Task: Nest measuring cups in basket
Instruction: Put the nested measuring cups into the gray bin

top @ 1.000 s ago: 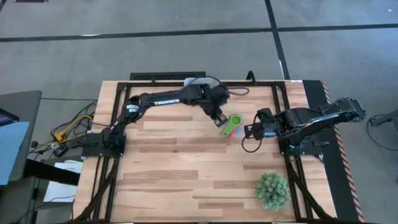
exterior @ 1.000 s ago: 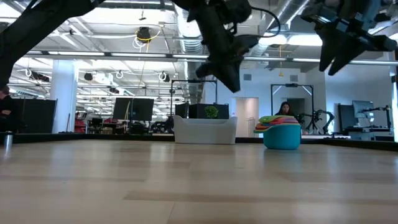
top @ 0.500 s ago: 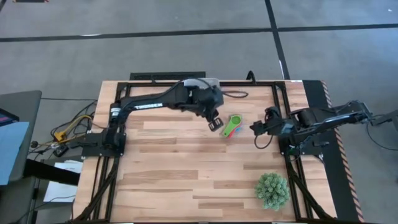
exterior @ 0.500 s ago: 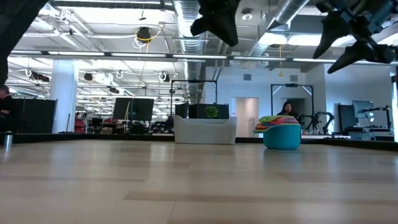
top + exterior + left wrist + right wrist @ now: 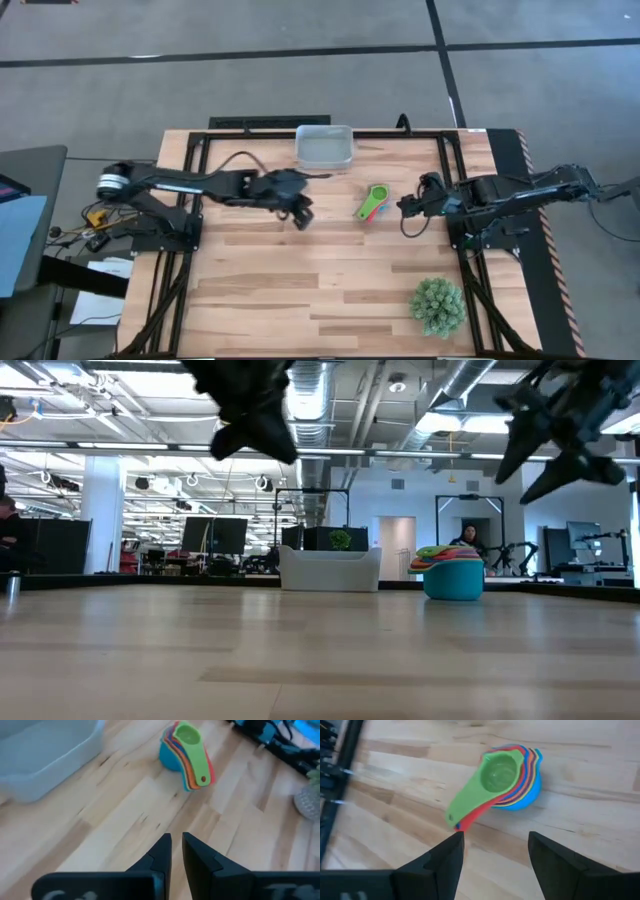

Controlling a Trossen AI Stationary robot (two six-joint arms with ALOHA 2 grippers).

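The measuring cups (image 5: pixel 374 201) are already sitting nested on the worktop (image 5: pixel 300 290), still outside the empty basket (image 5: pixel 324 147) at its far edge, while the wide-open right tool (image 5: pixel 404 206) and nearly closed left tool (image 5: pixel 300 217) are holding nothing.

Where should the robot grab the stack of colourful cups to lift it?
Probably by the rim of the round bowls of the nested measuring cups on the table. The open right gripper sits just beside the stack, so coming down from above that side looks easiest. The handles look harder to reach.
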